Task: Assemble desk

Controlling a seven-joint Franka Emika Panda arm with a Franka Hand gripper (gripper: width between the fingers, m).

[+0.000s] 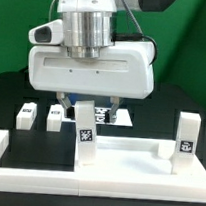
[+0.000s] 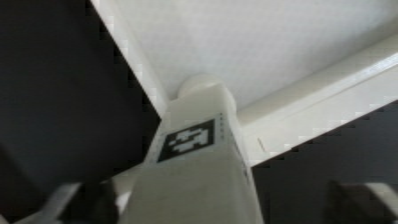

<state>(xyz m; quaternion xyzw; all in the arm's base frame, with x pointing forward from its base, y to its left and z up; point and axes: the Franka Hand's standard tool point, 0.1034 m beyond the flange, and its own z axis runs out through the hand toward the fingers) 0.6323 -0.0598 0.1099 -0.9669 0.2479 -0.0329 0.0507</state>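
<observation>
1. Pincer [image 1: 89,103] hangs spread wide, holding nothing, above the near leg block [image 1: 86,130]; in the wrist view its fingers [image 2: 75,200] flank that upright block.
2. Tabletop panel [image 1: 137,152] lies at 6 o'clock in the exterior view, just beside the border wall [image 1: 12,149].
3. Far leg block [image 1: 186,138] stands upright at the panel's 3 o'clock end.
4. First loose leg block [image 1: 28,113] and second loose leg block [image 1: 56,115] sit on the dark desk [image 1: 5,108] at 9 o'clock.

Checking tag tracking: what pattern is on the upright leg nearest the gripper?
Black-and-white square tag on the white leg, clearest in the wrist view.
</observation>
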